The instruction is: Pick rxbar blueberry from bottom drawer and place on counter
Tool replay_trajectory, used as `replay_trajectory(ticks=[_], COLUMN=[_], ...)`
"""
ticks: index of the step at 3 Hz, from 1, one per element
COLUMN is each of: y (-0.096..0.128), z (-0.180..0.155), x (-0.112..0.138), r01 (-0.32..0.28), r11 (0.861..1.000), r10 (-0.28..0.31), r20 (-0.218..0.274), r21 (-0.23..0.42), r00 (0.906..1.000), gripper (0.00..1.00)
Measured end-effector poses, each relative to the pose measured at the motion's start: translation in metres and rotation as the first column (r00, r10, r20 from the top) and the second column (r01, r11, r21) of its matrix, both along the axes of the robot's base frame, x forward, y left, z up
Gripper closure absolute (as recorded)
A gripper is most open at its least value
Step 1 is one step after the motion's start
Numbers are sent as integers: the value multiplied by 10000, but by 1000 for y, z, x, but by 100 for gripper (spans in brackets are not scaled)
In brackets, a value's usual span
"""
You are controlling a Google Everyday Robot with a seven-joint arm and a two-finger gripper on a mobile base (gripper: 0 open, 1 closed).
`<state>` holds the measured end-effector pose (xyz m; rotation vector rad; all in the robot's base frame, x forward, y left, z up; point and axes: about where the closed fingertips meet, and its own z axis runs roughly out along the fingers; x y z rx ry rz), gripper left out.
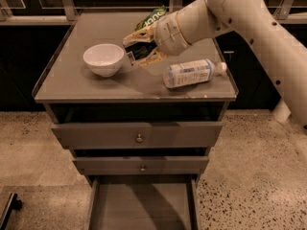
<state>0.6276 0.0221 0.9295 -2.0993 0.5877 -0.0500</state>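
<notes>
Pale robot arm [249, 23] reaching from the right over the grey bench [76, 87]. Below it, the bottom drawer [144, 207] stands pulled out, its floor bare. On the bench: clear bottle [189, 73] on its side, white bowl [103, 59], green chip bag [152, 17]. The claw [130, 52], low between bowl and bottle, appears clamped on the rxbar blueberry [144, 51]. The bar is probably light, with a slick, crushable wrapper, and best pinched across its flat faces.

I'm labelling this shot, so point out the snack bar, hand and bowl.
Snack bar [143, 51], camera view, dark wrapper.
Hand [131, 52], camera view, between fingertips, holding bar over counter [72, 85].
Bowl [103, 67], camera view, outer wall.
</notes>
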Motion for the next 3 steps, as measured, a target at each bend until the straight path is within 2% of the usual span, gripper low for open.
replay_trajectory(ticks=[1, 2, 3], y=[4, 0, 0], z=[-12, -29, -29], x=[18, 26, 27], r01=[76, 500, 558], r11=[9993, 9950, 9943], r10=[-65, -452, -511], r20=[-292, -567, -536], r21=[358, 862, 908], r00=[9996, 9974, 9973], gripper=[100, 82, 59])
